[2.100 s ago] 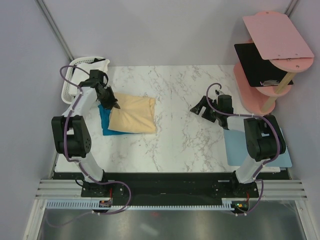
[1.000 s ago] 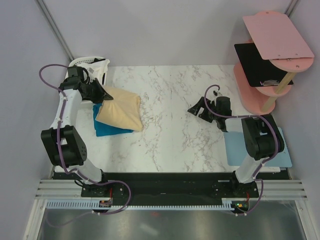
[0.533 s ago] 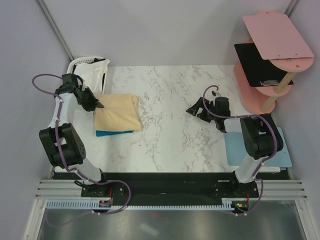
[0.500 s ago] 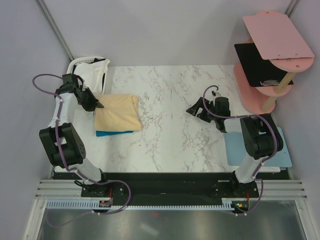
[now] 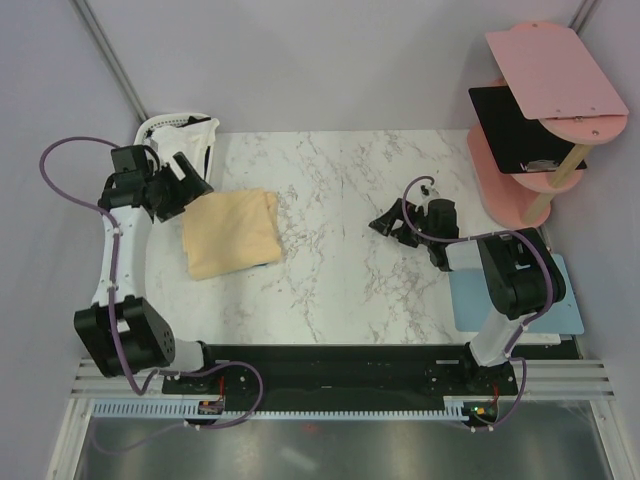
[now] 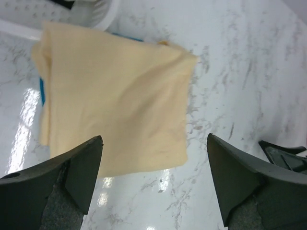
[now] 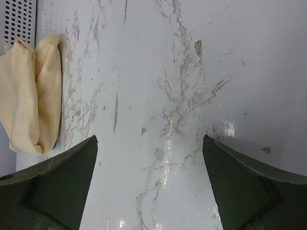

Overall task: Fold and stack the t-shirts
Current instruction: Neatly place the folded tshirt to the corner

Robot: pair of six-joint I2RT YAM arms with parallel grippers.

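Cream t-shirt (image 5: 232, 234) on white marble table (image 5: 350, 275) (pale grey walls (image 5: 300, 60) behind)

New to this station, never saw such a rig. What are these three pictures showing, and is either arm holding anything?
Two robot arms are bolted at the near edge of a marble table. One picture looks down from above and behind them. The other two come from a camera on each wrist, and the dark wedges in them are parts of that arm's own gripper. The left gripper is open, facing a folded pale yellow shirt that lies on a teal shirt, of which only slivers show. The right gripper is open over bare marble. Neither holds anything. White cloth hangs over a white basket at the far left corner, and a light-blue mat lies beside the right arm.
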